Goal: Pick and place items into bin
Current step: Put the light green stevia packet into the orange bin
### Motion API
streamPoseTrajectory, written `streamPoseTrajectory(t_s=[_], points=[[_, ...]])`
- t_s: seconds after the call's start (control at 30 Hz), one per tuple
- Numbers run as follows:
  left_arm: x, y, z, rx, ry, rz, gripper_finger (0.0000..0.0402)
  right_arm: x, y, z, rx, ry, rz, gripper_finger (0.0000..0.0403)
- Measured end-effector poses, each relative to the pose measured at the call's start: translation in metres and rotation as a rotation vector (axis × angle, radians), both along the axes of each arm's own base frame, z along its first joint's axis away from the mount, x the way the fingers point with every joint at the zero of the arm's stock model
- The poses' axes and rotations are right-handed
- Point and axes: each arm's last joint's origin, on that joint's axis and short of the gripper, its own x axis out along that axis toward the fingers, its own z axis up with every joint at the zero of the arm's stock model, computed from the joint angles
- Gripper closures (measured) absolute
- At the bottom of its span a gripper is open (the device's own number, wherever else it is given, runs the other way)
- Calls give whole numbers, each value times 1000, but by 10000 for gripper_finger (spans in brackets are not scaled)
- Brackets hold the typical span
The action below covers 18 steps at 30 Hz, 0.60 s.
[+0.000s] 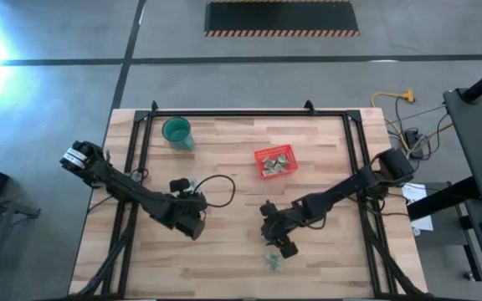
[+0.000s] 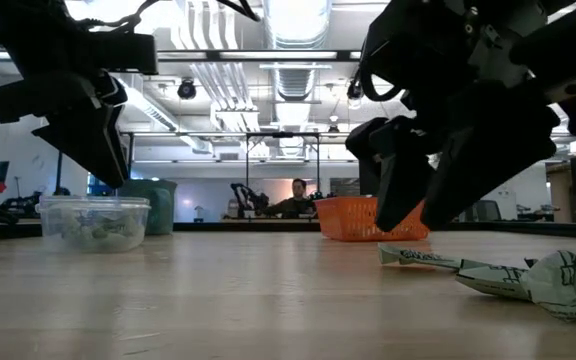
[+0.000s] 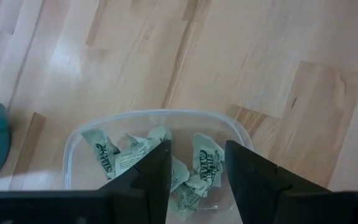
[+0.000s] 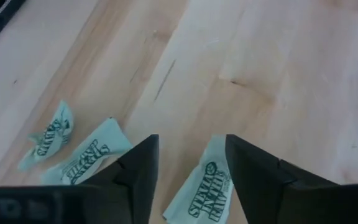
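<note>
Wood counter (image 1: 224, 167) under bright shop lights, and somebody is sitting way back in the room behind it. Red basket (image 1: 275, 161) sits toward the far right part of the counter with a few packets already in it, and a teal cup (image 1: 176, 132) stands well apart to its left. Right gripper (image 1: 279, 246) is down low near the front edge, fingers (image 4: 138, 171) spread apart with one green-and-white sweetener packet (image 4: 205, 193) lying between them, flat on the wood and not pinched by anything I can see. Two more packets (image 4: 73, 149) lie just beside it. My worry: that thing is thin and flat, so if the fingers close without getting right down onto the wood they'll probably just skate over it or shove it sideways into its neighbours. It's also close to the front edge, so a bad nudge could push it off. Left gripper (image 1: 192, 219) hangs over a clear tub (image 3: 154, 168) full of packets, fingers apart too, holding nothing. If it dives in it might grab a clump, or tip that light tub.
</note>
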Motion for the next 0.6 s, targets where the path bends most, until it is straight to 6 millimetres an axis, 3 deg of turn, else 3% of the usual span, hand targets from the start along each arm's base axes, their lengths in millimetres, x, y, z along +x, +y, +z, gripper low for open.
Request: streamPoseTrajectory(t_s=[0.23, 0.5, 0.6], points=[[0, 0, 0, 0, 0, 0, 269, 0, -1, -4, -40, -2, -30, 207], [0, 0, 0, 0, 0, 0, 269, 0, -3, -6, -47, -6, -37, 213], [0, 0, 0, -1, -1, 0, 269, 2, -5, -16, -57, 18, -41, 215]])
